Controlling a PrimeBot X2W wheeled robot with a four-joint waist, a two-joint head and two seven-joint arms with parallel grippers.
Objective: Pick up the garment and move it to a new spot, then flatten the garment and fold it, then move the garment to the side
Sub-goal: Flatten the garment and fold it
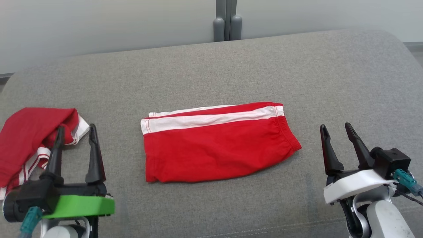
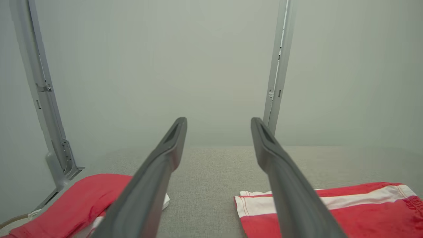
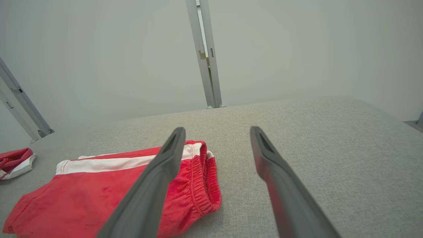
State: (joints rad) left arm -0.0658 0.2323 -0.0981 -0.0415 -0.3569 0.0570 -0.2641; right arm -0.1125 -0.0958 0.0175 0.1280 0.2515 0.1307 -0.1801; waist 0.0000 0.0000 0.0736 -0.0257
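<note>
left jaws: spread wide, empty | right jaws: spread wide, empty | folded red shorts [image 1: 214,148]: flat on grey cushion [image 1: 330,82], between the 2 pairs of jaws, touching neither | crumpled red garment [image 1: 26,138]: just outside left jaws, contact unclear

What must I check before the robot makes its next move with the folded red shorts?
1. Left pincer open and empty: ok.
2. Right pincer open and empty: ok.
3. Shorts folded and lying flat on the grey cushion: ok.
4. Both pincers apart from the shorts: ok.
5. Free space on the robot's left: not ok, a crumpled red garment lies there.
6. Left pincer clear of that crumpled red garment: cannot tell.
</note>
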